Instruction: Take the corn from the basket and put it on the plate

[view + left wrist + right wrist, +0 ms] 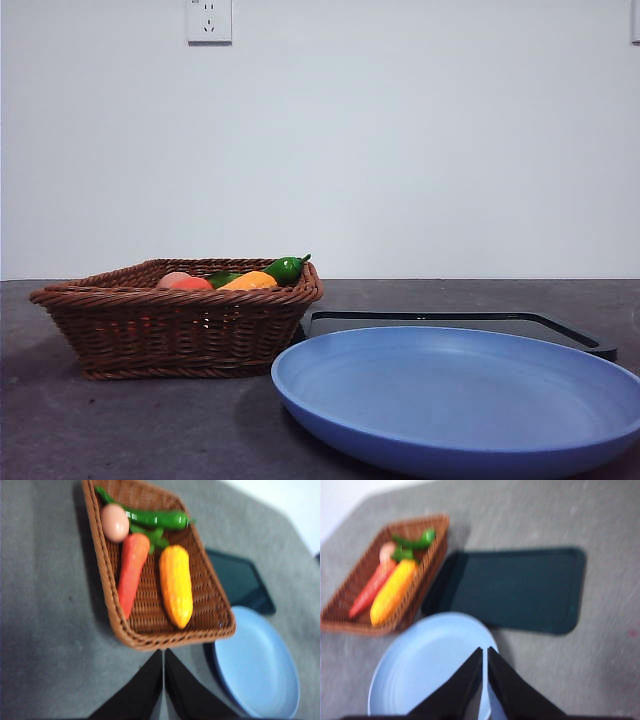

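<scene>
Grey table (120, 420) is carrying everything, with a white wall and a wall socket (209, 20) standing behind it. Black rectangular tray (512, 587) is lying flat on the table, its near edge sitting just beside the plate and one short end just beside the basket. Light-blue plate (460, 400) is resting empty at the front, next to the basket's corner. Brown wicker basket (180, 325) is standing beside both, holding four items.

Inside it, the corn (176, 585) is lying lengthwise on the woven floor, its tapered end pointing toward the basket's end nearest the plate. An orange carrot (131, 572) is lying alongside the corn, apart from it. A green pepper (155, 518) is stretching across the far end of the basket, and a small pinkish-orange round fruit (115, 522) is sitting against it, touching the carrot's thick end.

Left gripper (163, 680) is hanging above the table just outside the basket's near rim, its jaws pressed together on nothing. Right gripper (484, 680) is hovering over the plate, its jaws likewise closed and empty.
</scene>
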